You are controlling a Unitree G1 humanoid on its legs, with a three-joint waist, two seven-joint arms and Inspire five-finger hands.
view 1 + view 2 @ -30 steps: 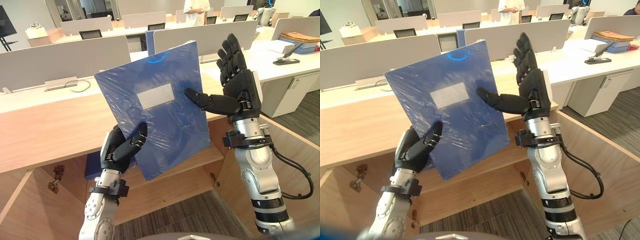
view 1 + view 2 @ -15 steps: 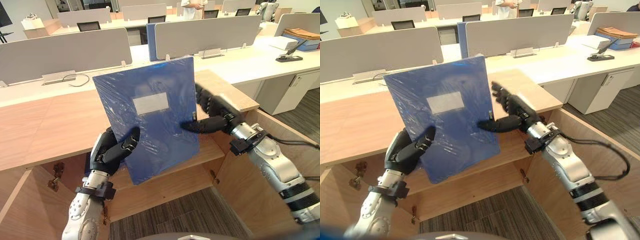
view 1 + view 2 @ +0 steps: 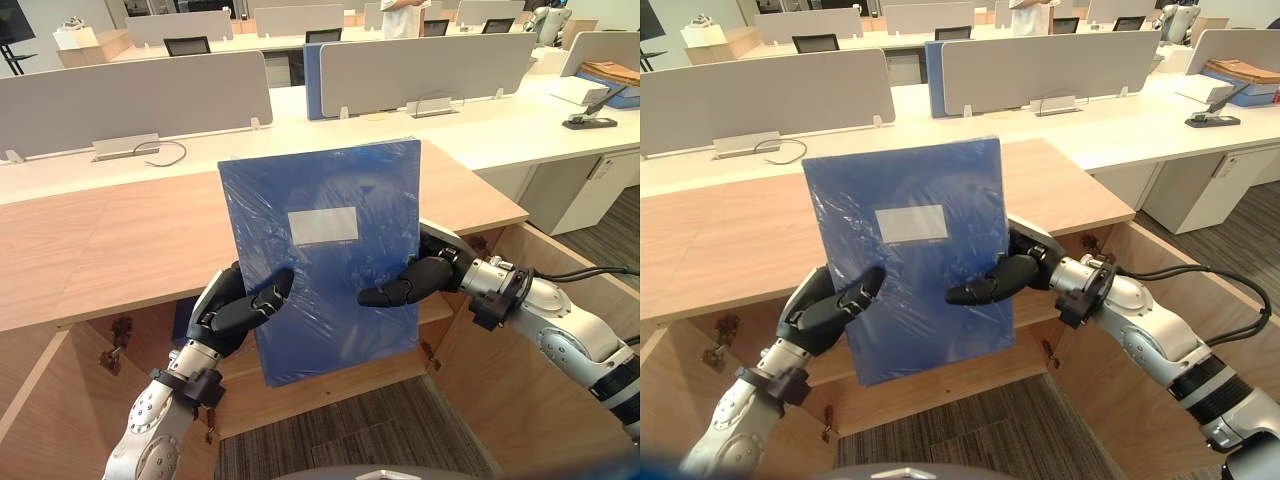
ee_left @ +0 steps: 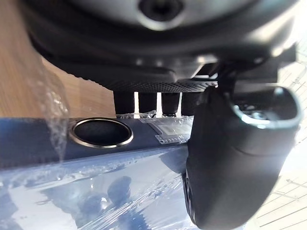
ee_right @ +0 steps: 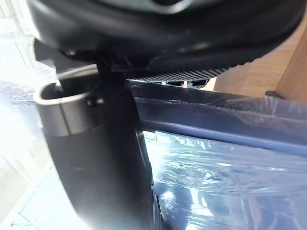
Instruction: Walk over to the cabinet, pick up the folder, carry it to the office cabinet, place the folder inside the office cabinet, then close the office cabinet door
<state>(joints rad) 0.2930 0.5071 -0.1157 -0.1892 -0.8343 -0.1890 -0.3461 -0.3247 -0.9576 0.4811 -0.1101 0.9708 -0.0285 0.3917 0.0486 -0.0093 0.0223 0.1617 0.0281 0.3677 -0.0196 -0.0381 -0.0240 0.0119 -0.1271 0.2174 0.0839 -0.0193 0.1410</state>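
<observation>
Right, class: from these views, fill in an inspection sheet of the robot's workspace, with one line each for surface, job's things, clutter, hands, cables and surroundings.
Surface: wooden cabinet top, behind the folder.
Job's things: blue folder, plastic-wrapped with a white label, held upright in front of the open office cabinet; cabinet door swung open on the right.
Clutter: a blue item inside the cabinet; a white box, blue trays with brown folders and a black stapler on the desk at right.
Hands: left hand pinches the folder's lower left edge, thumb on the front; right hand is still open around its right edge, thumb on the front.
Cables: dark cable lying on the white desk behind.
Surroundings: desks with grey partitions, office chair, a person standing at the back.
</observation>
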